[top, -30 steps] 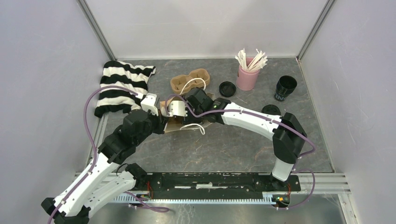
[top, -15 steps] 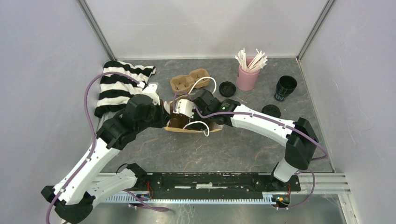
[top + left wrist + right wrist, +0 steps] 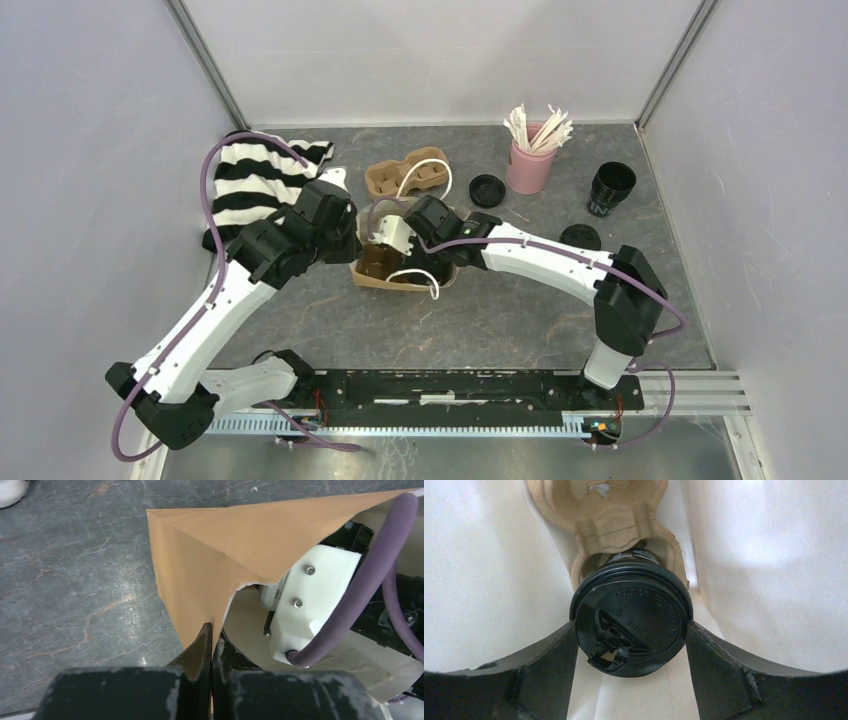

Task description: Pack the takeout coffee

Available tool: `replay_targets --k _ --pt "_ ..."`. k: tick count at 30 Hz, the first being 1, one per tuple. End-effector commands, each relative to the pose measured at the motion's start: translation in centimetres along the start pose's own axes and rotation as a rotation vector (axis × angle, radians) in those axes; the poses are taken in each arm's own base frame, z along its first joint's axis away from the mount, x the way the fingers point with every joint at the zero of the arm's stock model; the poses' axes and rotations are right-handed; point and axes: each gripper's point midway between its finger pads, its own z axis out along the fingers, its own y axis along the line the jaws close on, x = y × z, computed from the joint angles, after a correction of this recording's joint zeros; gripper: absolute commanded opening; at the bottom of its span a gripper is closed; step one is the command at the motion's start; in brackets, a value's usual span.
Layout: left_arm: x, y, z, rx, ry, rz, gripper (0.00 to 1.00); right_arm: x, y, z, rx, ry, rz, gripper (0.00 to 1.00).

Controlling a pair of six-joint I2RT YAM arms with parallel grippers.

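With right pincer (image 3: 631,632), grasps a small black disposable cup with round black plastic lid (image 3: 631,615): one dark finger (image 3: 549,665) against each side of the lid rim. Cup seated in the near hole of a brown moulded-pulp two-hole carrier tray (image 3: 609,515), all inside a brown paper bag (image 3: 210,545), pale inner walls on either side.

With left pincer (image 3: 211,647), clenches tight on the bag's torn edge, just beside the right wrist.

Outward, on the grey stone-patterned table (image 3: 500,320):
- second pulp carrier tray (image 3: 405,175) just behind the bag
- loose black lid (image 3: 486,190) beside a pink cup of white sticks (image 3: 530,165)
- another loose black lid (image 3: 580,236) near the right forearm
- second black disposable cup (image 3: 611,188), lidless, far right, well apart from both pincers
- black-and-white striped cloth (image 3: 260,185) at far left
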Motion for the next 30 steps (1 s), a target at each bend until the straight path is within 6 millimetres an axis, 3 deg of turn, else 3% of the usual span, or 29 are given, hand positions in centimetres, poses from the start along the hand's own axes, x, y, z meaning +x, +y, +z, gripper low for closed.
replay_targets --k 1,4,9,12,14,18,30 --pt "-0.8 1.6 -0.9 -0.081 -0.044 -0.039 0.02 7.9 2.7 2.3 -0.086 0.300 0.009 0.35" --pt "-1.0 2.0 -1.0 -0.100 -0.054 -0.037 0.02 8.3 2.6 3.1 -0.092 0.354 0.002 0.36" --pt "-1.2 1.2 -1.0 -0.052 -0.063 -0.019 0.02 2.6 1.0 1.6 -0.070 0.214 0.043 0.47" --pt "-1.2 0.8 -0.8 -0.029 -0.061 -0.011 0.02 -0.4 0.5 0.0 -0.073 0.143 0.071 0.60" --pt "-1.1 0.8 -0.6 -0.027 -0.061 -0.009 0.02 -1.6 0.1 -1.0 -0.058 0.113 0.084 0.80" --pt "-0.7 0.9 -0.3 -0.034 -0.048 -0.002 0.02 -3.1 -0.6 -2.7 -0.013 0.092 0.096 0.98" --pt "0.2 1.5 0.2 -0.066 -0.006 0.004 0.02 -7.8 -1.0 -8.3 0.063 -0.047 0.211 0.98"
